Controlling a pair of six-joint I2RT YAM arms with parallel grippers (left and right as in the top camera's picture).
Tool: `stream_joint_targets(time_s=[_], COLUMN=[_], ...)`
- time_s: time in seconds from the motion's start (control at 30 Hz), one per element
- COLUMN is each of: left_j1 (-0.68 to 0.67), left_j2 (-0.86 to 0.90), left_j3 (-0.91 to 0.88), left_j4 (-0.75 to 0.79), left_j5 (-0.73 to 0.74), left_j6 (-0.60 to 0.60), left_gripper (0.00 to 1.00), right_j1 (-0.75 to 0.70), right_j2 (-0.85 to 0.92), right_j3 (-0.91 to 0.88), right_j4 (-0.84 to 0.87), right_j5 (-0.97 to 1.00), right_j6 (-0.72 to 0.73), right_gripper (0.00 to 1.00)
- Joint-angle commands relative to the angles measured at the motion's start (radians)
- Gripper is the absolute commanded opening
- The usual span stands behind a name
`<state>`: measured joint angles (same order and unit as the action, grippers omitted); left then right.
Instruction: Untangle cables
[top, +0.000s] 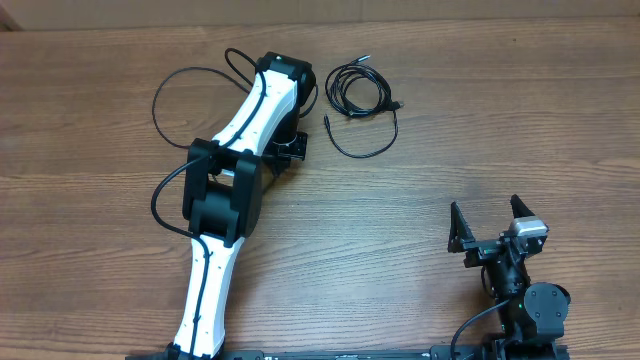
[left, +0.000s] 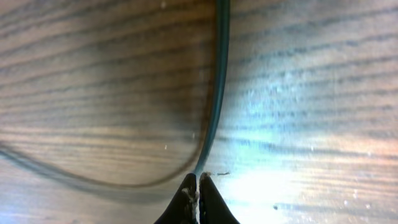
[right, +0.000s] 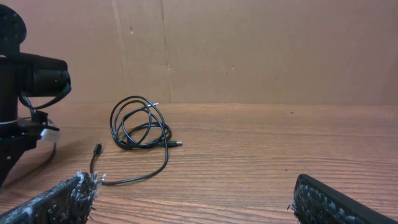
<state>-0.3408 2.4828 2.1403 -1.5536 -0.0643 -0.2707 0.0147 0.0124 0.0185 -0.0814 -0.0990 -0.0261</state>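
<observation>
One cable (left: 219, 93) pinched in left jaws | coiled cables (top: 356, 92) on table (top: 470, 150)

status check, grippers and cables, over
left gripper shut on a cable strand. right gripper open, empty, well away from the cable coil. coil lies looped on the table. nothing seen in the way.

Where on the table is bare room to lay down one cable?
Widest bare patch: the table right of the cables, beyond the open right fingers. Also the middle, between the left arm and those fingers. Crowded: top centre, where the left fingers pinch one cable beside the coil.
</observation>
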Motion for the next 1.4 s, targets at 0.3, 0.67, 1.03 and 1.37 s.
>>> stream_joint_targets(time_s=[0.3,0.67,1.03,1.37], left_j1=[-0.005,-0.004,0.011,0.069], left_j2=[-0.242,-0.058,0.027,0.023], left_j3=[0.027,0.026,0.028,0.125], left_j4=[0.240,0.546,0.444,0.381], left_j5=[0.031,0.020,-0.200,-0.124], left_j6=[-0.026,-0.240,-0.320,-0.335], left_gripper=[0.30,0.68,0.68,0.67], right_j1=[-0.002,-0.002,-0.002,-0.002], right_j2=[-0.002,-0.002,-0.002,-0.002], right_j3=[-0.010,-0.010,-0.010,-0.010], right_j4=[0.005,0.005,0.005,0.005], right_j5=[0.005,0.005,0.005,0.005], right_j6=[-0.005,-0.005,-0.005,-0.005], right_gripper=[1.00,1.00,1.00,1.00])
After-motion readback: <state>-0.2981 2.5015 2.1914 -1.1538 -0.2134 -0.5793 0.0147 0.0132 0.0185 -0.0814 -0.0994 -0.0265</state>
